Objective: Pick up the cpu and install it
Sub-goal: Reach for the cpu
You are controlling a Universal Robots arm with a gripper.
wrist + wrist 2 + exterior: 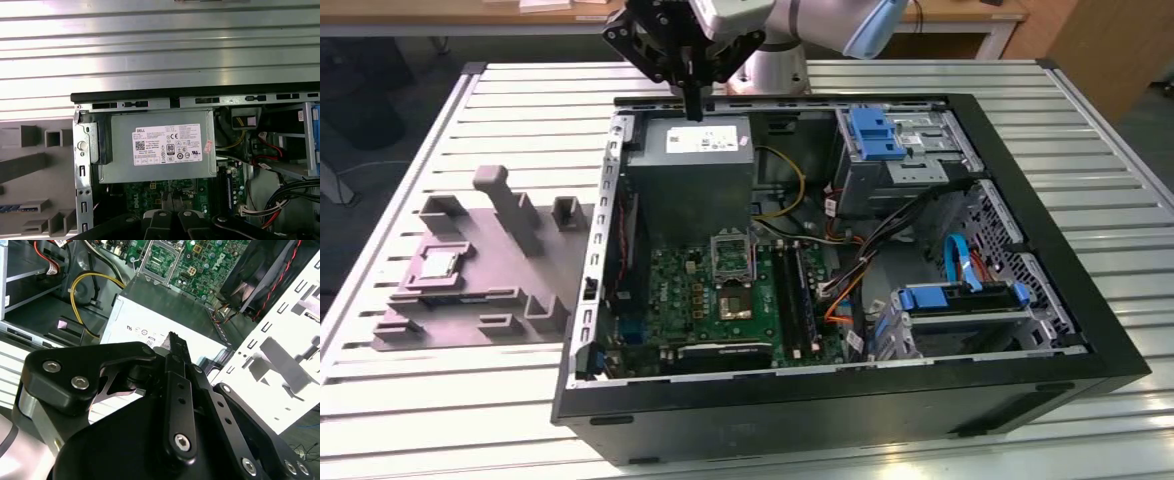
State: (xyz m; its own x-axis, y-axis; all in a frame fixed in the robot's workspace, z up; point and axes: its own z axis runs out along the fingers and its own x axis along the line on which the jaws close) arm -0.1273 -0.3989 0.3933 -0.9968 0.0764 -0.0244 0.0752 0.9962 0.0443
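Jaws closed, fingers pressed together with nothing between them. The gripper [695, 110] hangs over the far edge of the open computer case [854, 410], just above the power supply [695, 160] with its white label.

Progress, as judged: barely begun.
- cpu [438, 264] lies flat in a recess of the grey fixture [470, 300] on the slatted table [454, 420], at the exterior view's left. It is outside the case and well apart from the gripper.
- Socket [732, 250] on the green motherboard [707, 305] sits mid-case, nearer than the power supply. No pale chip seated in it, as far as I can make out.
- Left to do: pickup, carry and seating, all of it.

Hard to make out:
- Cannot tell whether the socket's metal frame is raised or latched down.
- Orientation marks on the cpu are too small to read.
- In the first wrist view the power supply covers most of the board and the fixture is cut off at the frame edge.
- In the second wrist view the gripper's own black linkage blocks the near part of the scene.
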